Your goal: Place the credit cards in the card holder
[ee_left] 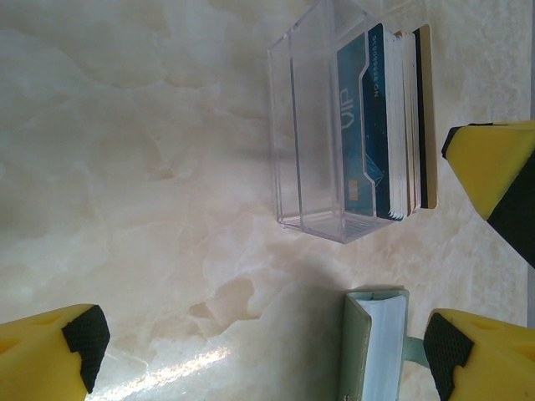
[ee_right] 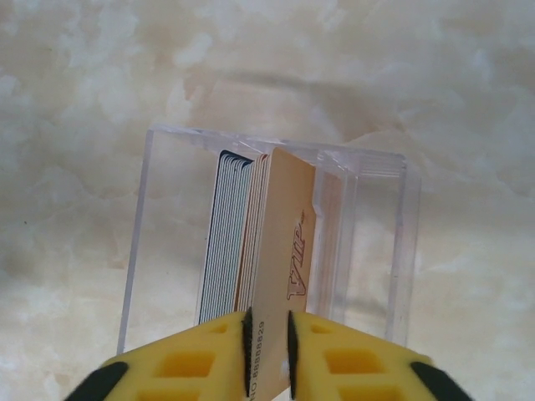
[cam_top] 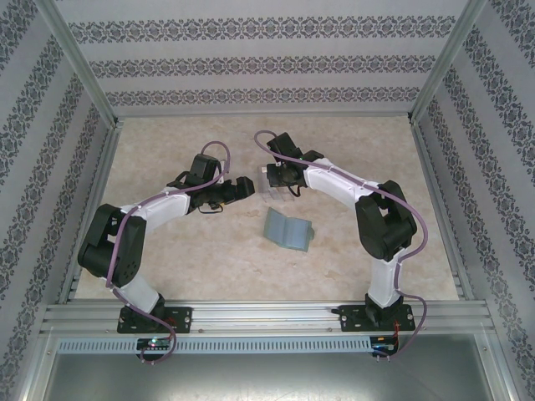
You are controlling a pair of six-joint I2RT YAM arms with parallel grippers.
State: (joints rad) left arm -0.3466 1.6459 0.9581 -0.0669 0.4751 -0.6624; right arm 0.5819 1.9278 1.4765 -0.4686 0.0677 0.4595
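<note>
Right jaws slightly open at tan card (ee_right: pixel 282 242) upright in clear card holder (ee_right: pixel 138 251) beside stacked cards (ee_right: pixel 221 242); left jaws open.

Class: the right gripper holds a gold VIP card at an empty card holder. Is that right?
Not empty: the right wrist view shows a stack of cards standing in the card holder. The right gripper does not hold the gold VIP card.

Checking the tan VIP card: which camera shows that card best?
The right wrist view: the tan VIP card sits close up, near the right gripper at the clear card holder. The left wrist view shows its edge beside the other cards; in the top view it is too small to make out.
</note>
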